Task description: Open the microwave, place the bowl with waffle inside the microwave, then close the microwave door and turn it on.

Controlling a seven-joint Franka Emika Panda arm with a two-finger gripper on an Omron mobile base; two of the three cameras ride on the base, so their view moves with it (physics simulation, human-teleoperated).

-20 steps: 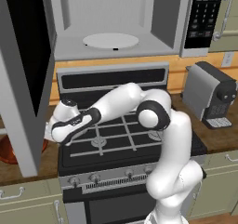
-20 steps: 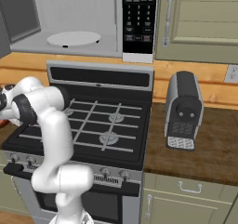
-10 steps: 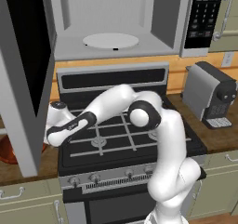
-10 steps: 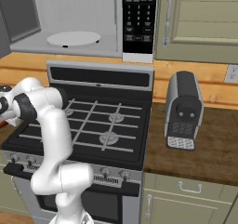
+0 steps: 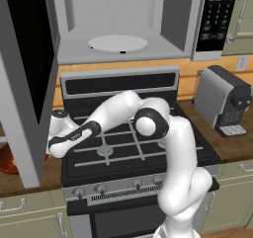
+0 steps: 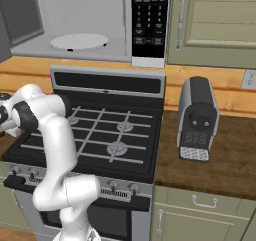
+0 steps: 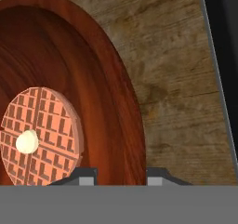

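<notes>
Step in hand: gripping the bowl [image 7: 116,102] rim.
The jaws straddled the rim; a firm pinch could not be confirmed. The waffle [image 7: 39,135] lay inside, on the bench beside the open microwave door [image 5: 22,84]. Next: lift toward the microwave [image 5: 118,42].

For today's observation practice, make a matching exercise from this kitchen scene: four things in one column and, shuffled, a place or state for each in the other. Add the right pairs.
Things:
1. waffle
2. bowl
3. microwave door
4. coffee machine

Places or states:
A. swung open
B. on the counter left of the stove
C. on the counter right of the stove
D. lying in the bowl

Pairs: 1-D, 2-B, 3-A, 4-C
</notes>
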